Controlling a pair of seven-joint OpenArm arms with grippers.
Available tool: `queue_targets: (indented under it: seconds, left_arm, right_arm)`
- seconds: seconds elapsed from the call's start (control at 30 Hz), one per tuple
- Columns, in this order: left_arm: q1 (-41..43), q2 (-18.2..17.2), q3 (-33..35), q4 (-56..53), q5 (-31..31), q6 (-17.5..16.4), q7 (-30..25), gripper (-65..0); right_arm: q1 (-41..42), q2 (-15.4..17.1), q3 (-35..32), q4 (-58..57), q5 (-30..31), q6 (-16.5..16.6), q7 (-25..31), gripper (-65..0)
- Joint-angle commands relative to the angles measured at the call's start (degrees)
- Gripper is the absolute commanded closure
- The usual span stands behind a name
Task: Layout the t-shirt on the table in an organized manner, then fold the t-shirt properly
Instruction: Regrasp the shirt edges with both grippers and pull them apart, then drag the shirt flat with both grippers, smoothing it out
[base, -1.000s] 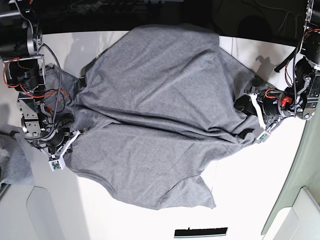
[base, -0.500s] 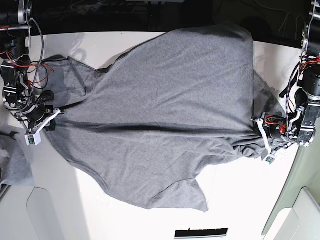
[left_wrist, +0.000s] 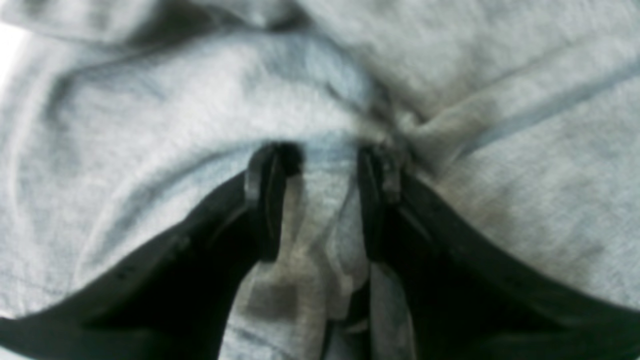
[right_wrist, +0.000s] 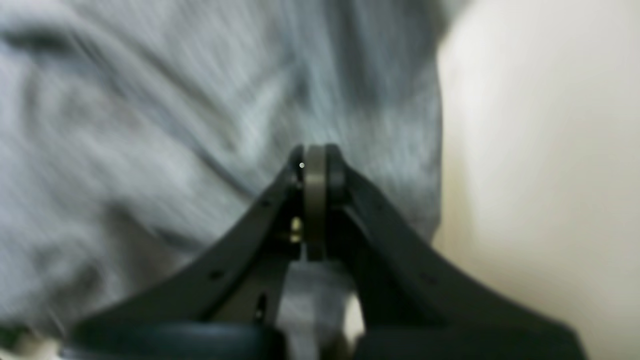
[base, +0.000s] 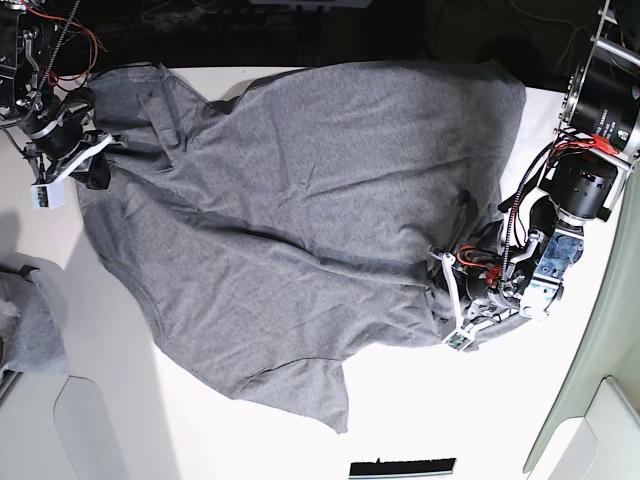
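The left gripper (left_wrist: 325, 200) has its parted fingers on a bunched fold of the grey t-shirt (base: 300, 220). The right gripper (base: 65, 170) is clamped tight on the shirt's opposite edge. The t-shirt lies spread, wrinkled, across the white table (base: 420, 400), stretched between both grippers.

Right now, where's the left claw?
Base view, right side: the left claw sits at the t-shirt edge on the table, part open on a bunched fold of fabric.
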Motion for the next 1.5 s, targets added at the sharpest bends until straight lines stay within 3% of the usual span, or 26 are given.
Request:
queue_targets:
  seconds: [0.0, 0.13, 0.27, 0.4, 0.5, 0.57, 0.73, 0.83, 1.03, 1.13, 1.2, 1.47]
  left_arm:
    - [-1.14, -0.66, -0.04, 0.98, 0.09, 0.48, 1.11, -27.1]
    - [-1.75, -3.85, -0.04, 5.84, -2.38, 0.9, 2.23, -27.1]
    - [-1.73, -9.07, -0.04, 9.73, -6.12, 0.9, 2.82, -27.1]
    - [-1.68, -12.24, -0.13, 9.64, -6.12, 0.94, 1.57, -27.1]
    - [-1.49, -13.46, -0.13, 8.63, -6.1, 1.38, 0.22, -27.1]
    - [-1.33, -13.44, -0.13, 6.58, -5.95, 2.8, -0.44, -27.1]
    - [-0.17, -12.48, -0.13, 0.37, -4.09, 2.78, -4.52, -27.1]
    - [0.04, -11.52, -0.13, -2.67, -1.01, 2.82, -8.28, -27.0]
    - [-0.02, -10.27, -0.13, -6.36, 8.2, 3.13, -12.87, -26.9]
    - [-0.2, -10.25, -0.13, -7.41, 12.55, 6.56, -15.47, -26.9]
    - [-0.68, -9.97, -0.11, -7.39, 13.77, 6.67, -16.57, -26.9]
    - [-4.66, -8.85, -0.02, -7.41, 15.54, 6.71, -14.49, -26.9]
  right_arm:
    - [1.31, 0.92, 1.18, 2.12, 1.53, 0.04, 1.66, 0.0]
    - [5.51, 0.61, 1.73, 3.21, 1.81, 0.07, 1.66, 0.0]
    - [11.82, -2.21, 1.42, 1.75, -0.59, 0.11, 1.62, 0.0]
    - [20.06, -4.59, -1.36, -7.1, -3.58, 0.46, 1.9, 0.0]
    - [26.14, -5.25, -5.38, -17.25, -5.95, 3.74, 5.66, 0.0]
    - [29.46, -5.64, -8.52, -23.28, -8.39, 4.7, 7.56, 0.0]
    - [33.42, -5.66, -15.04, -31.8, -12.85, 4.44, 7.96, 0.0]
    - [33.07, -5.01, -15.19, -32.0, -16.26, 4.09, 8.28, 0.0]
    - [32.96, -0.92, -15.15, -32.02, -15.93, 4.09, 8.37, 0.0]
    - [32.94, 0.48, -15.08, -32.02, -15.23, 3.93, 8.33, 0.0]
    - [32.61, 1.11, -14.88, -32.02, -15.21, 3.74, 8.17, 0.0]
    - [27.34, 1.75, -12.04, -32.0, -15.08, 2.62, 7.74, 0.0]
